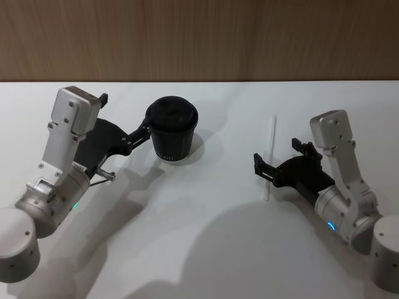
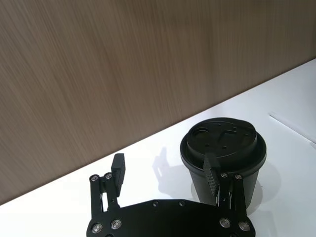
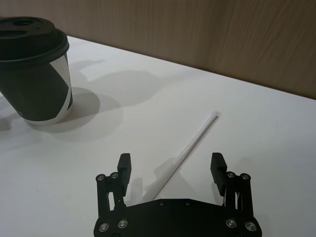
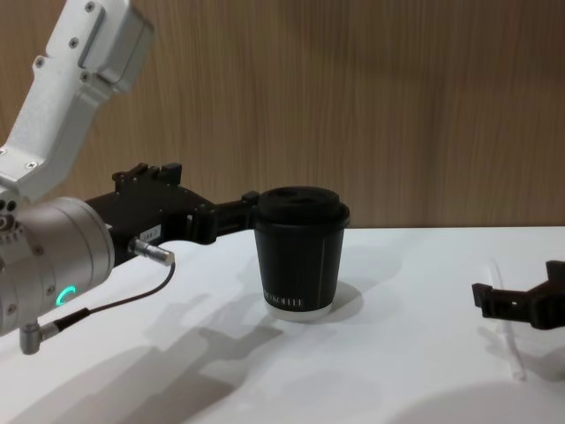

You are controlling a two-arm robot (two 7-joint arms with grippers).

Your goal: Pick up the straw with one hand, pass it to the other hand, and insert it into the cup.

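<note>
The black lidded cup (image 1: 171, 134) stands upright on the white table, left of centre. My left gripper (image 1: 124, 114) is open beside it. In the left wrist view one of its fingers (image 2: 212, 174) is right against the cup (image 2: 224, 143), which stands outside the gap between the fingers. The thin white straw (image 1: 271, 143) lies flat on the table to the right. My right gripper (image 1: 277, 154) is open and low over the straw's near half. In the right wrist view the straw (image 3: 197, 138) runs out between the two spread fingers, untouched.
The white table (image 1: 199, 237) is bare between cup and straw. A brown wood wall (image 1: 199, 37) closes the far edge. A thin dark cable (image 4: 115, 305) loops under my left wrist.
</note>
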